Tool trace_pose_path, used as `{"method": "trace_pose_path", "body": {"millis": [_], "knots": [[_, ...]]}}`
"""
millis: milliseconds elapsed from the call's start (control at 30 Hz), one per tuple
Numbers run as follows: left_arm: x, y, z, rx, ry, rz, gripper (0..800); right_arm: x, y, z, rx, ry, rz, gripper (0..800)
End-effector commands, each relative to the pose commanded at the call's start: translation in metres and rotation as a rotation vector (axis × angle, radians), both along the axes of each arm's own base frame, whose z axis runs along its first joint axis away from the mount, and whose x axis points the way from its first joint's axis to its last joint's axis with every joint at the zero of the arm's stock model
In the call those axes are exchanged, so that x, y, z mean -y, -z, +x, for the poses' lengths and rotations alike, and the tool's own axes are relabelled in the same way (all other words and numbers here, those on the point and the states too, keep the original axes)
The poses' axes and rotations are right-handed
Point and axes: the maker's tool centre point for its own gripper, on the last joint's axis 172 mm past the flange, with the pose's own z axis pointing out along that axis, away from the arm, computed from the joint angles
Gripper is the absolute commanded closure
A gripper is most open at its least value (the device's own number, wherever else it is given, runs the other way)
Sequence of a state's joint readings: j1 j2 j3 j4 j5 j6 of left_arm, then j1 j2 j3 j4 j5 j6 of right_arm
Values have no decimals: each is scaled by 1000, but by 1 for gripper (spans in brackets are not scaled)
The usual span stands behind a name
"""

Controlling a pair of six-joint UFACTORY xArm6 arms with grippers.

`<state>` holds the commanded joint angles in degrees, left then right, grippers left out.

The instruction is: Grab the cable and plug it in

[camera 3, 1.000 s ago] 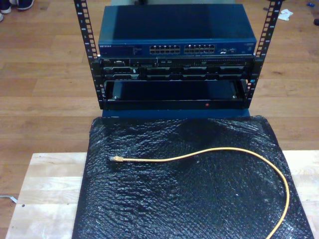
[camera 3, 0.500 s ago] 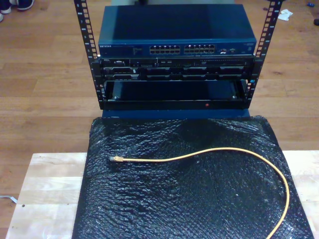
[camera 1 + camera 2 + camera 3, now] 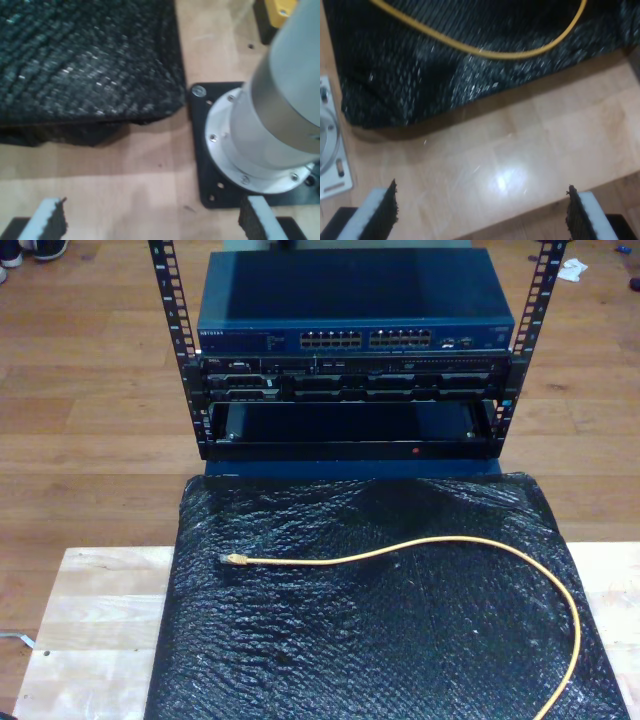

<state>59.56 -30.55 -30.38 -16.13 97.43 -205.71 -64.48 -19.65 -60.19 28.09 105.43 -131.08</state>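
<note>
Nothing shifted versus earlier exterior frames: long thin yellow-orange cable (image 3: 480, 542) lies same curve on black crinkled plastic sheet (image 3: 330, 640), clear plug tip (image 3: 227, 558) toward exterior view's left, well apart from blue network switch (image 3: 355, 338) in black rack (image 3: 350, 400)

Task judged not begun: grab still ahead

My first gripper (image 3: 152, 220) spread wide over pale wooden table (image 3: 125, 165), beside silver arm base (image 3: 265, 140)

My second gripper (image 3: 482, 215) spread wide, empty, over bare wood near sheet edge, cable loop (image 3: 485, 50) ahead

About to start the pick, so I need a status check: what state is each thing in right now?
cable: loose on the black mat, unplugged, ungrasped
plug: free, toward the exterior view's left
network switch: racked, no cable in its ports
my first gripper: open, empty
my second gripper: open, empty
</note>
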Motion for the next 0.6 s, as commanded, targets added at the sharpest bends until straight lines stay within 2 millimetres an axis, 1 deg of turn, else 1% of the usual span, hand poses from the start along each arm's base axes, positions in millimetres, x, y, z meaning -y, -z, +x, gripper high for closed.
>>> {"method": "trace_pose_path", "body": {"millis": [200,333,433,600], "knots": [[6,-4,13,10,-34,-17,0,-14,-8,19,-22,-19,3,6],[11,-5,17,-2,-21,-11,0,-23,-22,39,1,-12,17,6],[13,-6,19,-12,-23,-7,0,-28,-31,48,11,-18,11,6],[17,-10,26,-25,-18,9,0,-42,-38,61,-12,-34,9,6]]}}
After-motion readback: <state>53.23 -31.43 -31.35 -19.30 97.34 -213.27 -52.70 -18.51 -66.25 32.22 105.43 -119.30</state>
